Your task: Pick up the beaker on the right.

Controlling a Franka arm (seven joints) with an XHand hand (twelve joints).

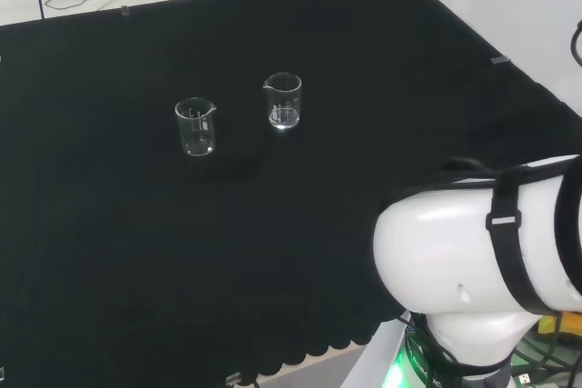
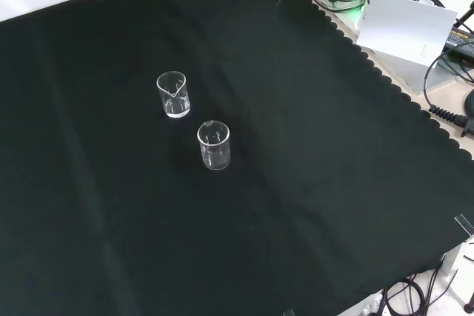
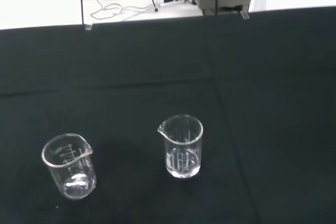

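Two small clear glass beakers stand upright and apart on the black cloth; the head view's right one holds a little clear liquid, the other looks empty. In the head view one beaker [image 1: 195, 126] is at the left and the other beaker [image 1: 284, 100] is to its right and a little farther off. In the front view the head view's right beaker [image 2: 173, 95] stands higher and to the left, and the other beaker [image 2: 214, 146] sits lower and to the right. The wrist view looks at both from some distance: the left beaker [image 3: 70, 166] has its spout turned right, the right beaker [image 3: 181, 146] has its spout turned left.
The arm's white link [image 1: 482, 252] fills the head view's lower right. The black cloth [image 2: 311, 183] spreads wide round the beakers. A white card [image 2: 407, 27] and cables lie past the cloth's scalloped edge at the front view's upper right.
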